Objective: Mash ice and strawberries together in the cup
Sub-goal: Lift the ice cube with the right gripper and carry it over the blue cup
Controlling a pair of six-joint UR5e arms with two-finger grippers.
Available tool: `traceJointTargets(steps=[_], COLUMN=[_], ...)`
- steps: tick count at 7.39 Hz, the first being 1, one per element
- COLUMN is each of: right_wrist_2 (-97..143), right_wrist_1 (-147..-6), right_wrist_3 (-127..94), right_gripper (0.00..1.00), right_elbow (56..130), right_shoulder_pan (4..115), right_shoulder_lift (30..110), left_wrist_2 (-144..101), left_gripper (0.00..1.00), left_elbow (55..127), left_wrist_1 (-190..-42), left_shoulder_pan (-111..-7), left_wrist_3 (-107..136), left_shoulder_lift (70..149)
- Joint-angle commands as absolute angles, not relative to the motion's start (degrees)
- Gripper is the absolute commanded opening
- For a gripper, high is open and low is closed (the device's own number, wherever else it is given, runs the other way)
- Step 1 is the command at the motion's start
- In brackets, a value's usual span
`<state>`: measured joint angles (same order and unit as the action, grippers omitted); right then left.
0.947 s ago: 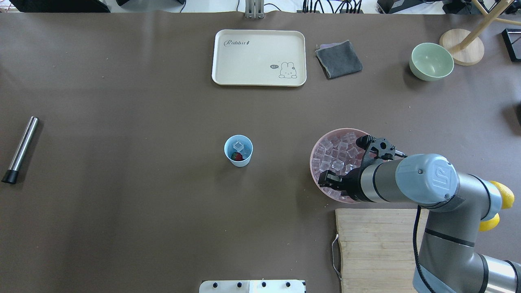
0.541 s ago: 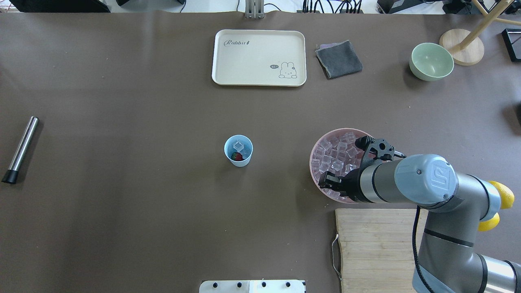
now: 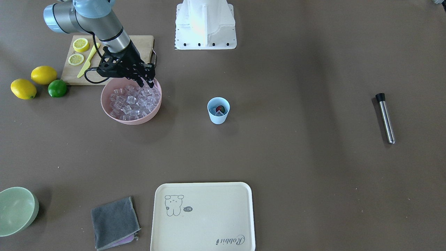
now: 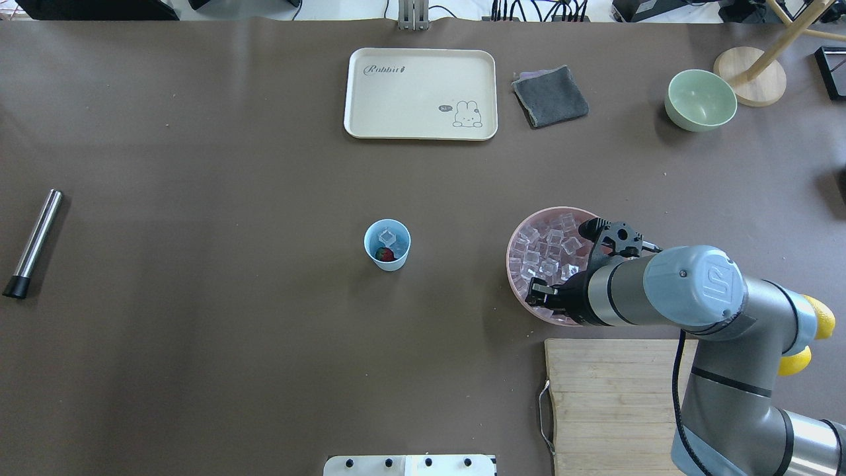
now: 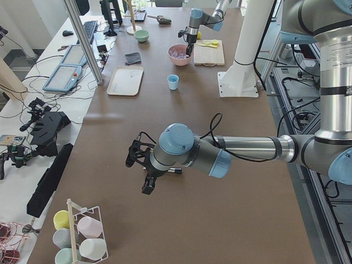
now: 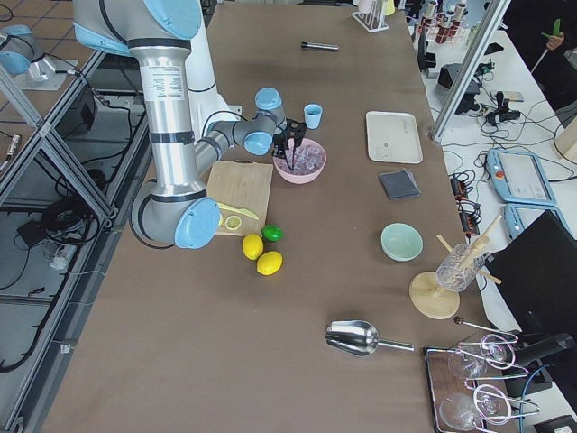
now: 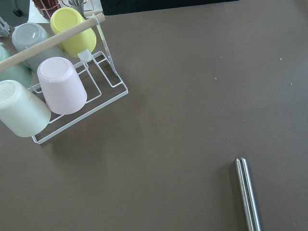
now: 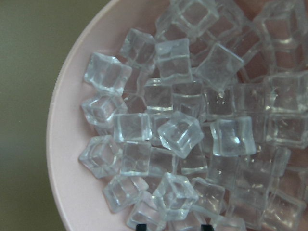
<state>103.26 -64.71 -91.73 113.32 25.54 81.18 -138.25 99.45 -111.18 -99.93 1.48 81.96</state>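
Right gripper (image 3: pixel 146 83) is hanging tips-down over the robot-side edge of the pink bowl (image 3: pixel 130 120). I'm seeing its jaws standing apart.

The bowl is holding the ice (image 8: pixel 180 134): clear, glassy cubes with rounded corners, loosely heaped.

The cup (image 4: pixel 387 245) is standing upright on the matte brown counter (image 4: pixel 198 165), mid-counter and well apart from the bowl. It is smooth, pale blue and tapered, with its long axis vertical and its mouth pointing up. Inside it, a cube is lying beside the red strawberry (image 4: pixel 384 254), with the berry on the robot's side.

Left gripper (image 5: pixel 138 171) is hovering near a steel rod (image 4: pixel 33 243). I cannot tell whether it is apart or together. The rod is lying flat, with its black cap nearer the robot.
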Motion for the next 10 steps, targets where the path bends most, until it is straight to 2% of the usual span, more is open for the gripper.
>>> traceJointTargets(steps=[1,4,5,6,8,10], right_wrist_2=[104.8,105.0,110.1,114.6,113.0,111.9], right_wrist_1=[-64.8,-65.0,-65.1,-68.3,-79.4,-83.2], right_wrist_3=[-91.5,-91.2,-91.1,-90.9,-90.8,-90.9], right_gripper=[0.26,0.25,0.25,0.25,0.25,0.25], right_elbow=[113.3,113.5,113.7,113.9,110.6,110.0], right_shoulder_pan=[26.5,27.6,32.3,35.9,35.6,35.9], right_shoulder_lift=[81.2,80.9,80.0,77.5,64.6,59.4], left_wrist_2=[-138.3,-138.3,-138.3,-138.3,-138.3,-138.2], left_gripper=[0.98,0.98,0.98,0.98,0.98,0.98], left_elbow=[99.5,99.4,99.4,99.4,99.4,99.1], left_wrist_1=[-111.2,-111.1,-111.2,-111.1,-111.0,-110.6], left_shoulder_pan=[-99.9,-99.7,-99.6,-99.6,-99.1,-98.4], left_wrist_3=[1.5,1.6,2.2,2.3,2.3,3.2], left_shoulder_lift=[82.2,82.4,82.5,82.7,82.8,84.1])
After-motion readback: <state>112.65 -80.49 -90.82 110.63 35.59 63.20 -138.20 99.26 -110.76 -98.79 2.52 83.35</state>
